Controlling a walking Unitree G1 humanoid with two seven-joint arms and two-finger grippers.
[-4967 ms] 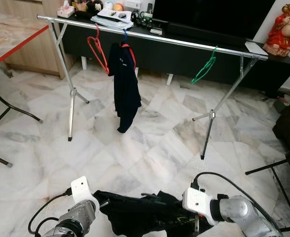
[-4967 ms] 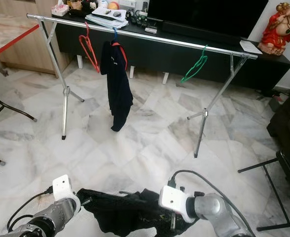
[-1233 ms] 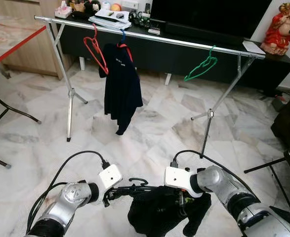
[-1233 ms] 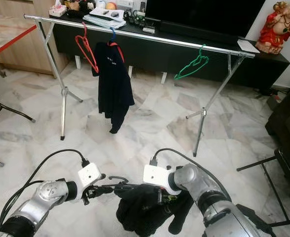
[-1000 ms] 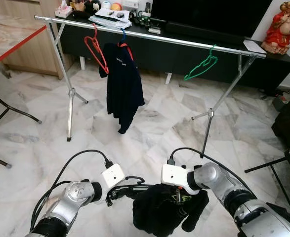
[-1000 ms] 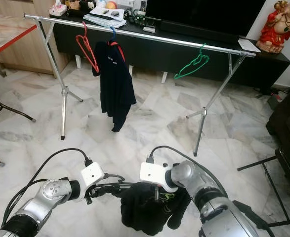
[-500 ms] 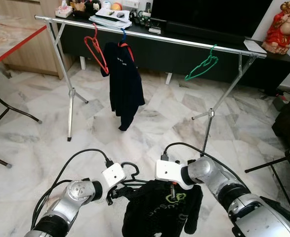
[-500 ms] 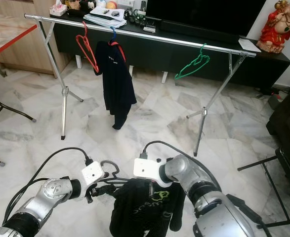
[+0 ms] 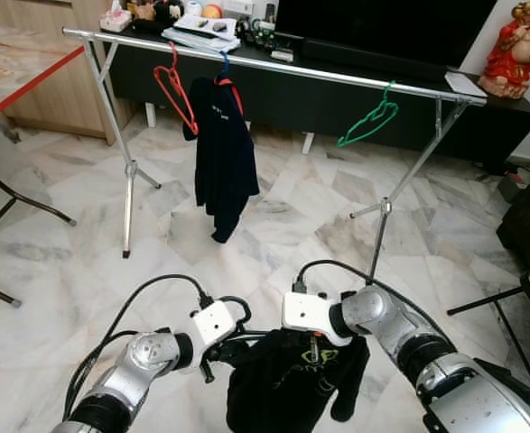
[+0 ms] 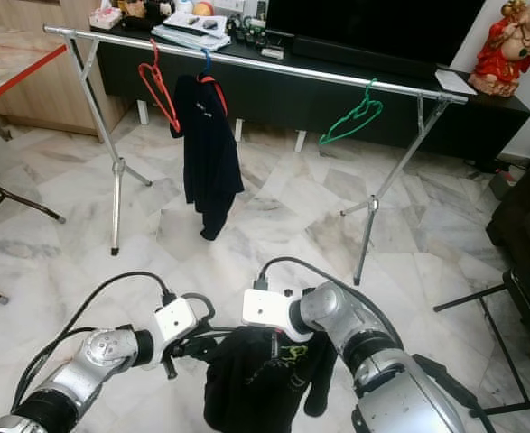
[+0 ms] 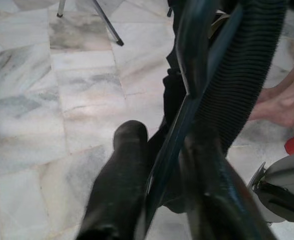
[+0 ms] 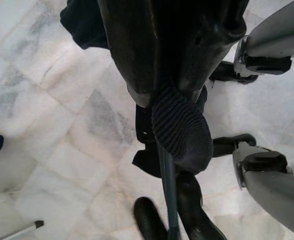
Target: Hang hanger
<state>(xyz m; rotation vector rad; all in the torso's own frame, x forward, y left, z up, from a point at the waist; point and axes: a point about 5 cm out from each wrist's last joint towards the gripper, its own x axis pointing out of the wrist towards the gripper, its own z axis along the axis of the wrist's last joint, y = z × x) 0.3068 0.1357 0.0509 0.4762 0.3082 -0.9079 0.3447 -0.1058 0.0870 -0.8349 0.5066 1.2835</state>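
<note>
A black garment (image 9: pixel 283 388) with a green print hangs low in front of me on a dark hanger (image 9: pixel 235 308) whose hook curls up beside my left wrist. My left gripper (image 9: pixel 221 348) is shut on the hanger's bar (image 11: pixel 173 150), which runs between its two fingers (image 11: pixel 119 190). My right gripper (image 9: pixel 314 346) is shut on the garment's ribbed collar (image 12: pixel 179 125), just to the right of the left gripper. The silver clothes rail (image 9: pixel 274 68) stands further off across the floor.
On the rail hang a red hanger (image 9: pixel 176 90), a dark shirt (image 9: pixel 224 153) and a green hanger (image 9: pixel 368 117). Behind it is a black TV console with a red statue (image 9: pixel 516 41). A red-edged table (image 9: pixel 21 81) and black stand legs (image 9: pixel 508 307) flank the marble floor. A person's foot (image 11: pixel 282 105) is near.
The garment has been lifted and now hangs bunched below the grippers. My left gripper has moved right, closer to the right one, with the hanger's hook raised.
</note>
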